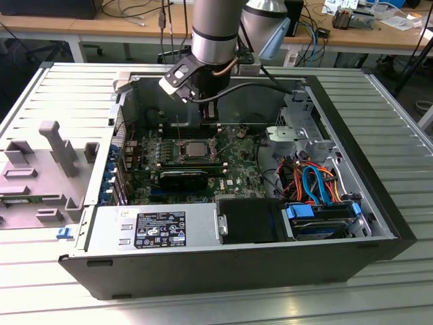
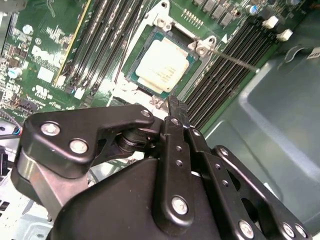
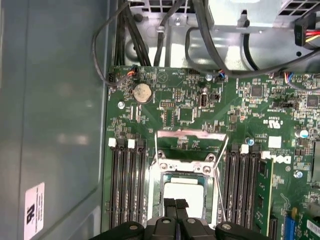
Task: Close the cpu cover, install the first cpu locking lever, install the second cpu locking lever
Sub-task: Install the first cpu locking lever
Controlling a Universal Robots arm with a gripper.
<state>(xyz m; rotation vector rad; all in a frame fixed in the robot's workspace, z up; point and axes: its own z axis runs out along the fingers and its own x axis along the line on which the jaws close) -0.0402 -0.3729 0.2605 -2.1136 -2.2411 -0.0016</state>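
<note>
Tabletop edge at the exterior view's left: a grey moulded fixture (image 1: 51, 159) lies flat, apart from the work. Beside it, mid-tabletop, the open computer case (image 1: 223, 271) lies on its side. This turns the green board (image 1: 240, 172) face up, so the arm can reach it from above. Along the case's near wall sits the grey power-supply box (image 1: 152, 229). Just behind it, on the board, is a black oblong block (image 1: 183, 179).

Socket: mid-board. The cpu (image 3: 184, 192) lies seated and bare. The cpu cover (image 3: 192, 134) appears tipped up from the socket's side away from the pincer, with board showing through its square opening. Judged not yet closed. A thin wire lever (image 2: 235, 59) juts free beside the memory slots; judged unlatched.

Pincer (image 3: 175, 204): fingers together, nothing between them, tips hovering some way above the board. Judgement: closed tips make a narrow pusher, suited to a thin plate in a tight space. The arm (image 1: 215, 34) stands near vertical over the case.

Toward the exterior view's right: orange and blue cables (image 1: 314, 179) bundle by the drive bay, well apart from the socket.

Surface: ribbed light metal tabletop (image 1: 379, 101), matt.

Room: a wooden tabletop (image 1: 88, 24) runs along the back with loose wires on it. Workshop look.
</note>
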